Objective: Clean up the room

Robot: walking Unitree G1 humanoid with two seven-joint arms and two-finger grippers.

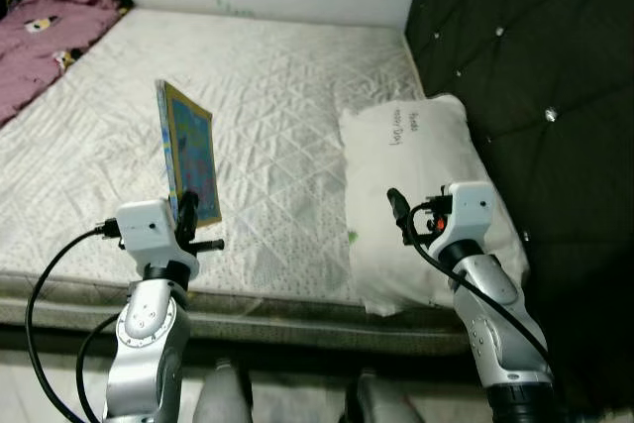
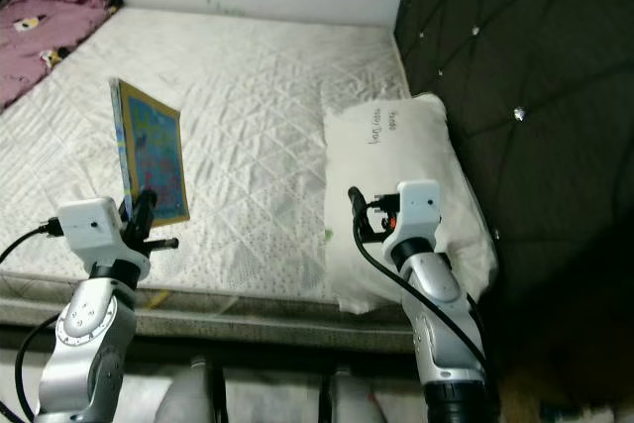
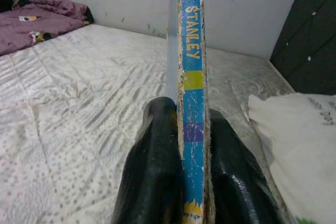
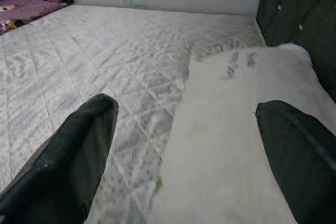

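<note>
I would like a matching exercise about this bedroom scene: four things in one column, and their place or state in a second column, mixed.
Things:
1. book
2. pillow
3. pink blanket
4. right claw

Place or state:
A. open, above the near end of the pillow
B. bunched at the far left corner of the mattress
C. held upright in the shut left claw
D. lying beside the dark headboard

Pairs: 1-C, 2-D, 3-B, 4-A

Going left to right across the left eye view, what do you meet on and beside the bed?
Pink blanket → book held upright in the left gripper → white pillow → right gripper → dark tufted headboard.
</note>
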